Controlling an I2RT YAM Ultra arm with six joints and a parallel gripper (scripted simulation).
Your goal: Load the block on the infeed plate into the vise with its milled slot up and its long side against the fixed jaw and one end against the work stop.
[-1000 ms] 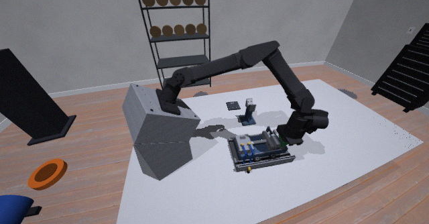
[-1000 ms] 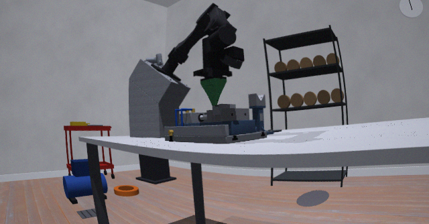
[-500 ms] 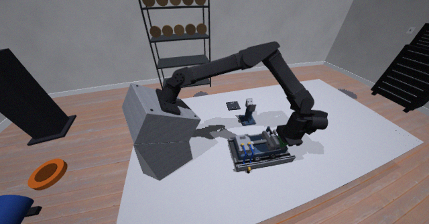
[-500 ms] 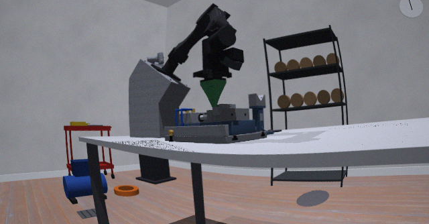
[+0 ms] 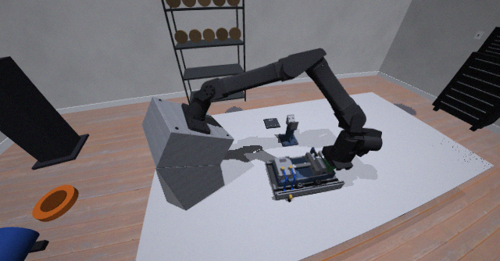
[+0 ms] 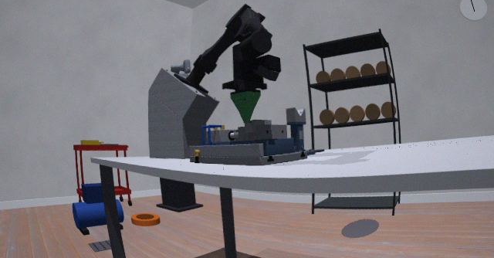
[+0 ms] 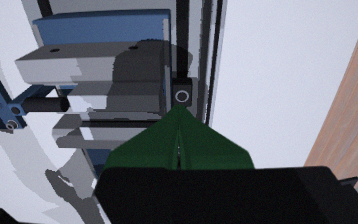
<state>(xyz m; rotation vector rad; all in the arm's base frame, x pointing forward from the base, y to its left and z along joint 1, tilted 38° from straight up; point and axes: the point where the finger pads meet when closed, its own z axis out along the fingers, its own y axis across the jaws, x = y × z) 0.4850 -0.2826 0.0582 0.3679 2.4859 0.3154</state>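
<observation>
My gripper [image 6: 247, 123] [image 7: 178, 112] is shut and empty. Its green fingertips come together low at the front end of the vise [image 5: 308, 190] [image 6: 279, 146]. In the wrist view a grey block [image 7: 115, 100], apparently the part, lies between the open jaws, beside the fixed jaw [image 7: 87, 62]. The work stop rod [image 7: 45, 104] reaches its left end; contact cannot be told. The moving jaw [image 7: 100, 138] is below it. The slot's direction, the seating on the low bars and any thin gap at the fixed jaw are unclear. The fingers hide the near right area.
The V-block [image 5: 290, 119] [image 6: 296, 116] stands on a blue post behind the vise. The dark infeed plate [image 5: 272, 123] is bare. Blue air hoses [image 5: 285, 180] [image 6: 208, 134] rise at the vise's cylinder end. The robot's angled grey pedestal [image 5: 187, 148] [image 6: 166, 115] stands beyond that end.
</observation>
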